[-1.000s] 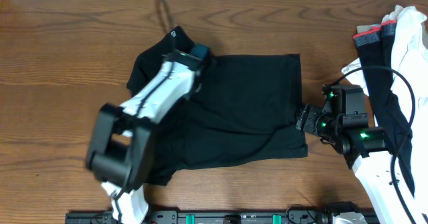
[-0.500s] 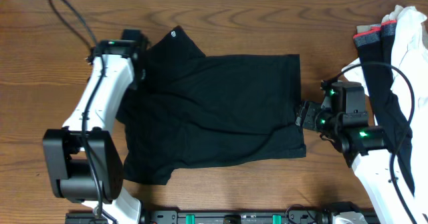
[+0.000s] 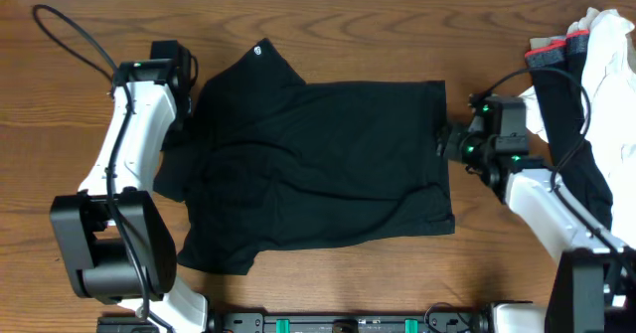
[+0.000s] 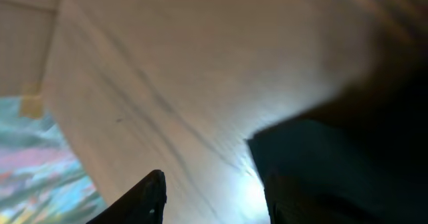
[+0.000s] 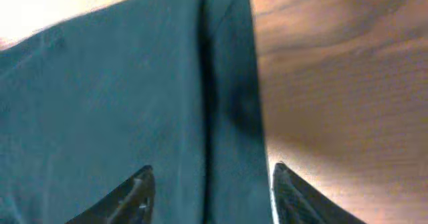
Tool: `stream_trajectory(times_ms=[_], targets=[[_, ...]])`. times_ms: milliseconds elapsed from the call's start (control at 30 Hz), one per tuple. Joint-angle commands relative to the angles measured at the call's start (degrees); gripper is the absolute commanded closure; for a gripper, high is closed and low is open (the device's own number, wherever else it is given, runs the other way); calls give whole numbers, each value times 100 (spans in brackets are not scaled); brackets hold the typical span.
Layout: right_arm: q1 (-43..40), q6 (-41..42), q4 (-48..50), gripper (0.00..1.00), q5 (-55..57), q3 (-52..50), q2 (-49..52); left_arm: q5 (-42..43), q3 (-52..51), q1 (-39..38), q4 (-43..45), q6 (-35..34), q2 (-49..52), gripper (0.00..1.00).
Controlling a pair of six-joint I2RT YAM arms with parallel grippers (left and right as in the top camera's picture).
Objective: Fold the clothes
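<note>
The black T-shirt [image 3: 318,164] lies spread flat in the middle of the wooden table, with its small white logo [image 3: 260,47] at the top left. My left gripper [image 3: 185,92] is at the shirt's upper left sleeve edge. In the blurred left wrist view it [image 4: 210,197] is open, with bare wood between the fingers and black fabric [image 4: 348,164] by the right finger. My right gripper [image 3: 444,139] is at the shirt's right hem. In the right wrist view it [image 5: 210,194] is open, straddling the hem band [image 5: 227,103].
At the right edge lies a pile with a black garment with a grey-and-red band [image 3: 552,60] and a white cloth [image 3: 611,50]. A black cable loop [image 3: 70,35] sticks up from my left arm at the far left. A black rail [image 3: 348,323] runs along the front edge.
My left arm swung from over the shirt to its upper left, and the left sleeve now lies spread out leftward. My right gripper moved up along the right hem.
</note>
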Motion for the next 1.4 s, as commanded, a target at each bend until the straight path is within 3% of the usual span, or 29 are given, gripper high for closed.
stream_trajectory(times_ms=[0,167,333,467,600,700,800,867,900,933,1033,1133,1367], targets=[[-271,7,229,53,-866,59,162,450,0,-179,109,472,7,50],[-376,7,708,51,-1043,59,343,1464,4,-306,560,1266,-66,55],[-378,494,1318,50,-1268,153,800,3543,7,-332,1032,2594,-271,55],[-413,911,1399,51,-1342,603,1397,4341,7,-332,1051,2881,-345,55],[-420,981,1270,54,-1589,1316,1976,4387,4,-332,927,2879,-348,55],[-417,1165,925,65,-1589,1930,2415,4387,7,-332,881,2879,-348,55],[-417,1169,706,69,-1572,2312,2721,4387,7,-332,883,2876,-348,55],[-420,1193,684,67,-1567,2465,2868,4385,7,-332,885,2876,-348,55],[-420,1246,691,58,-1563,2511,2909,4385,7,-332,883,2876,-348,55],[-420,1294,693,55,-1517,2553,2957,4385,7,-332,883,2876,-348,55],[-420,1318,688,52,-1353,2592,3001,4387,7,-332,885,2876,-348,55],[-420,1316,597,43,-1106,2592,3036,4385,7,-332,885,2876,-348,55],[-393,1309,522,46,-1049,2590,3141,4387,4,-332,885,2874,-348,55]])
